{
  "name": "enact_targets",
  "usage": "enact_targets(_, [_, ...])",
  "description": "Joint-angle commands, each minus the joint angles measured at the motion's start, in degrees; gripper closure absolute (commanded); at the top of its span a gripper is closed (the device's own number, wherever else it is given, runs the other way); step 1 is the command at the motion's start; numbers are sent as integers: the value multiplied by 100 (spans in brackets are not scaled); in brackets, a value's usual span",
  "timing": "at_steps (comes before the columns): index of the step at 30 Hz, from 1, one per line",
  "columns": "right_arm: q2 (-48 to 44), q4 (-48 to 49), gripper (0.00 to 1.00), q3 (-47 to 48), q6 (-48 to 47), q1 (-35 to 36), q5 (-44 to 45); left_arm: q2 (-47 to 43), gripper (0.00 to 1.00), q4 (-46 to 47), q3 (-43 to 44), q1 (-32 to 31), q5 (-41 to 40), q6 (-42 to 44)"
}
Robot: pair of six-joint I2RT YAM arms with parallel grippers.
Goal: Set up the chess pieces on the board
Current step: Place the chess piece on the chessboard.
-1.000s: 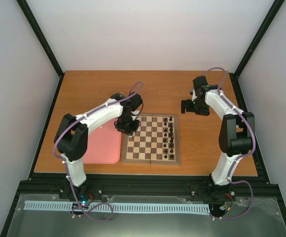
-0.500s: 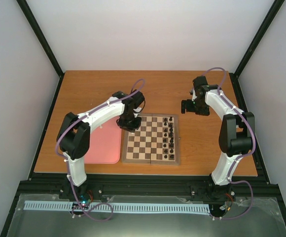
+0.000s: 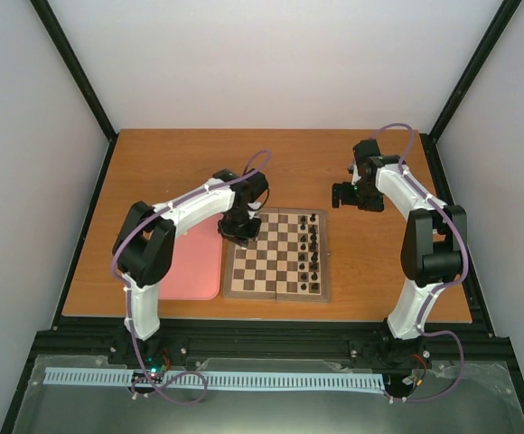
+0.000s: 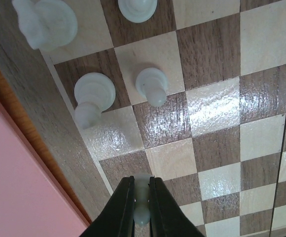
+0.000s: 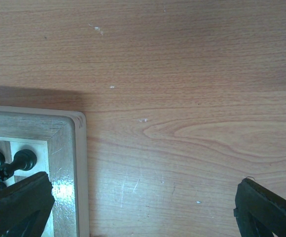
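The left claw [image 4: 142, 185] is clenched on one of the chess pieces [image 4: 142, 201], a small white one pinched between the two dark fingers [image 4: 125, 207], with the gap no wider than the piece itself. The piece's long axis runs in line with the fingers, its rounded end toward the wrist camera. It is over the squares of the board [image 4: 217, 98] beside the board's edge that faces the pink tray [image 4: 15, 187]; whether it touches the board I cannot tell. Four other white pieces stand upright on squares along that same side, the nearest a pawn [image 4: 152, 85].

From above, the left claw [image 3: 241, 231] sits at the board's [image 3: 276, 291] far corner on the tray side. The right claw [image 5: 140, 212] is released, spread wide, over bare worktop [image 5: 182, 74] just past the board's opposite far corner, where black pieces [image 5: 15, 160] stand.
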Motion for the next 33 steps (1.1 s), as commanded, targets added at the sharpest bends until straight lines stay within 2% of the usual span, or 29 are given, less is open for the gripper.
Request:
enact_targets(1, [9,85,0,61,-4,-54,97,105,99,-31,281,-115,-4,64])
enact_targets(33, [-108,174,0,-52,-27,-124,130,783,98,199,744,-146,-156,25])
